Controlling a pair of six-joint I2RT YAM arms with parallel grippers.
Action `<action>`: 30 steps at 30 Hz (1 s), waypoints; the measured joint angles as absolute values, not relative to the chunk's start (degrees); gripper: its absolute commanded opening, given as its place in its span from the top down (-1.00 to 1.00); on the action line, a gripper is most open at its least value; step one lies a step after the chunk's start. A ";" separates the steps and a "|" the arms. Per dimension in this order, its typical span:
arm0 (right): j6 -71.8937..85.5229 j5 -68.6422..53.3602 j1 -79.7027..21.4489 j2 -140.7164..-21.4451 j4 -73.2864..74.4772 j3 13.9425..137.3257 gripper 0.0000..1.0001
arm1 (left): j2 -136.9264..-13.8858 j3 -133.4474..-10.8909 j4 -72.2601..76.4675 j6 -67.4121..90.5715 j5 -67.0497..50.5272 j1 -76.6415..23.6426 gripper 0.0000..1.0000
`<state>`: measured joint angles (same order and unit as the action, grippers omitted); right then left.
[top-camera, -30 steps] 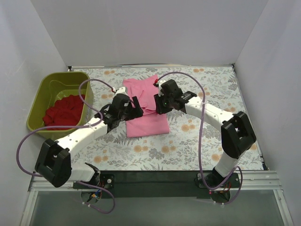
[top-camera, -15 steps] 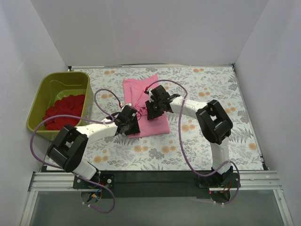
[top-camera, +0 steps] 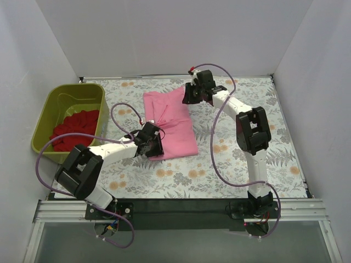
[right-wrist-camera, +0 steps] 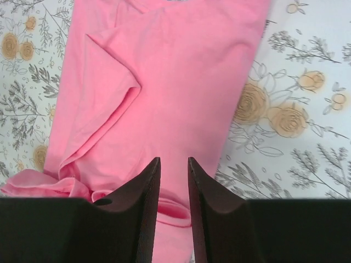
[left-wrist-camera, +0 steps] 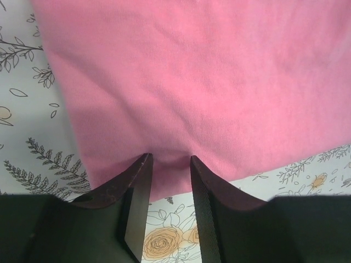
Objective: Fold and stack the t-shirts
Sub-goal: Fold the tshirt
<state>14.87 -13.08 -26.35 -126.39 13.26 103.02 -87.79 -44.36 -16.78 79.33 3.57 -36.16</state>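
Since a second ago the right gripper (top-camera: pixel 193 94) has been carried to the pink t-shirt's (top-camera: pixel 171 123) far edge, jaws narrowly parted; left gripper (left-wrist-camera: pixel 169 164) is open at the near hem; lengthwise fold judged imminent.

Olive tub (top-camera: pixel 55 101) on floral tablecloth (top-camera: pixel 230 164)

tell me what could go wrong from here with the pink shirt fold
The left claw sits at the near hem of the pink t-shirt with its fingers apart and no cloth pinched yet; a pinch there could slip, or catch just one layer. The right claw is at the far end, where the cloth is bunched beside it, so pulling may drag wrinkles into the fold. The red t-shirt lies crumpled in the green tub, not yet folded.
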 measured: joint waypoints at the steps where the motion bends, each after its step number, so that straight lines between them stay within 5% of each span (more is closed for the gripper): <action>1: 14.85 -13.32 -25.56 -126.10 12.95 103.09 0.41 | -87.61 -44.38 -16.91 79.35 3.60 -36.16 0.29; 9: 16.67 -19.81 -26.28 -111.02 9.47 82.81 0.41 | -85.62 -48.84 -22.28 77.78 4.14 -34.76 0.24; 17: 19.97 -26.33 -28.73 -99.18 4.19 64.42 0.41 | -91.64 -60.20 -20.69 73.12 3.79 -26.52 0.48; 30: 21.06 -27.66 -29.36 -95.48 1.54 57.17 0.42 | -112.07 -75.66 -21.19 67.07 2.96 -21.69 0.50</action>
<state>21.06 -27.66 -29.36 -95.48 1.54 57.17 -112.07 -75.66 -21.19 67.07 2.96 -21.69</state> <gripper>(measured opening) 0.295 0.242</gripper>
